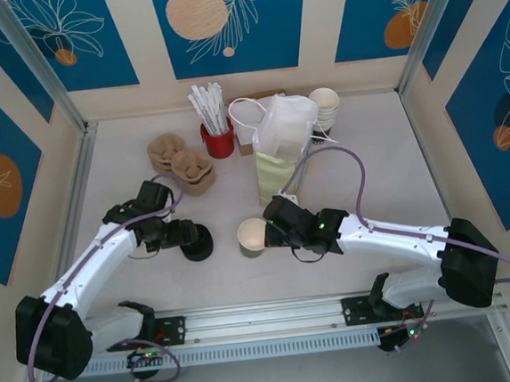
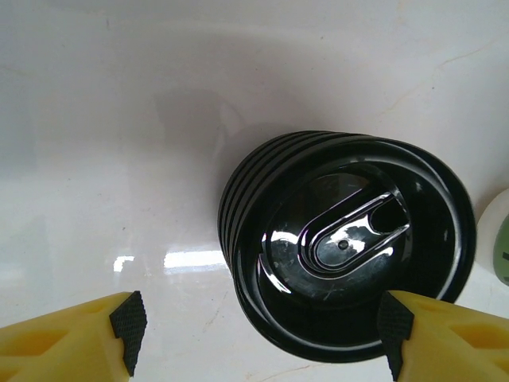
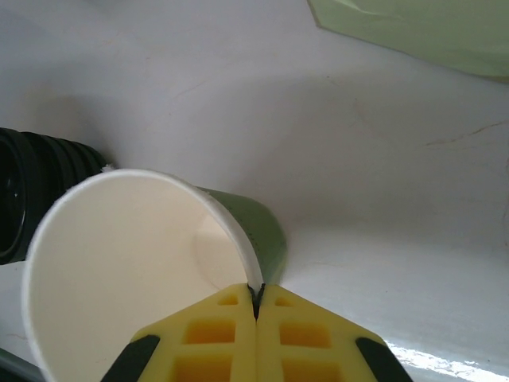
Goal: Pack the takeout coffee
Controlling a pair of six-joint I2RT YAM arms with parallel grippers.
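The right gripper point(image 3: 255, 306) pinches the rim of the lidless takeout coffee cup point(image 3: 119, 270), mid-table point(image 1: 386, 162) toward the near edge. The left gripper point(image 2: 258, 334) gapes over the lid stack point(image 2: 342, 247). On closing it might snag several nested lids.

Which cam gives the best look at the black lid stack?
Left wrist: the black lid stack sits close and sharp, ribbed edges and the top lid's sip slot clear. Top external gives a small dark disc. Right wrist catches a ribbed sliver at its left edge.
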